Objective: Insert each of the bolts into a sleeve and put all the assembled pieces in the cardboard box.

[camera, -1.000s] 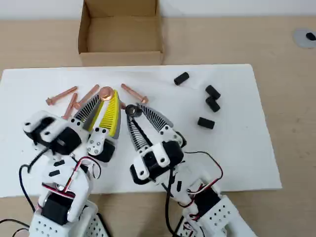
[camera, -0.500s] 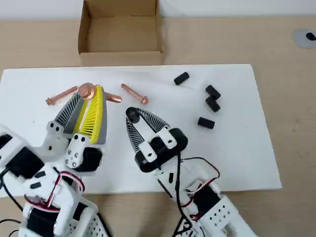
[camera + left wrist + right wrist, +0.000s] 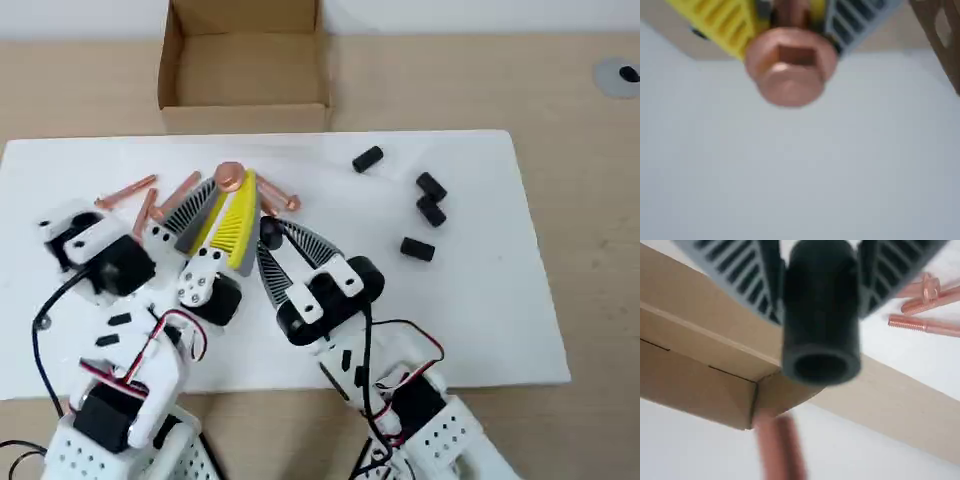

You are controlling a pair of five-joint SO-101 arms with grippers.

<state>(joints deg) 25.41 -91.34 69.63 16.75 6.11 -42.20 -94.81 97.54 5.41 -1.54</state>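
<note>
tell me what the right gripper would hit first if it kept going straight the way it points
Probably the left gripper, close ahead: its yellow finger or the bolt it holds. The right gripper, shut on a sleeve, points that way, though their heights may differ.
</note>
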